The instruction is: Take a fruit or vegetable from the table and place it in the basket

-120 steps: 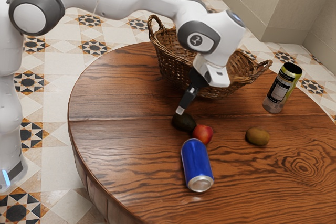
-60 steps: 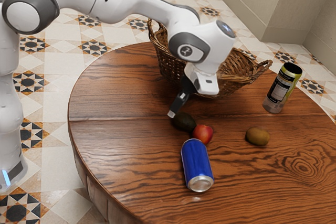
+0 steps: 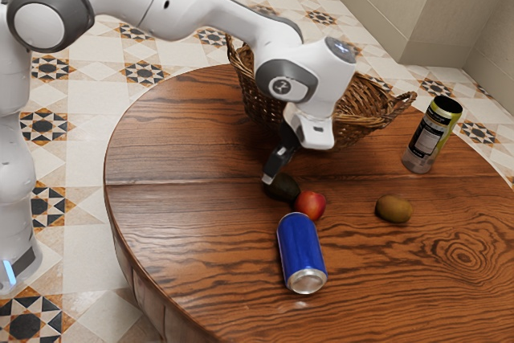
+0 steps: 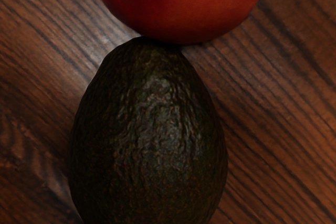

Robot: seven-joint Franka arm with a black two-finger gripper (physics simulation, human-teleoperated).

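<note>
Avocado Lies on Wood, Gripper at Its Edge

The dark avocado rests on the round wooden table, outside the basket, whose wicker wall rises toward one o'clock from the fruit, twelve being the top of the exterior view. The black gripper slants down from the white hand, its tip at the avocado's ten o'clock edge in that view. Whether it is open or closed, and whether it touches the skin, I cannot tell. In the wrist view the avocado lies large beneath the hand, its pebbled skin catching the light, its narrower end against a red-orange nectarine.

In the exterior view the nectarine sits at four o'clock from the avocado. At the nectarine's six o'clock, just beside it, a blue can lies on its side — silver end toward the camera. A brown, oval kiwi rests well apart at the nectarine's three o'clock. Farther out, at two o'clock from the avocado, stands a dark-mouthed canister with a green and black label. The arm comes in from about ten o'clock.
</note>
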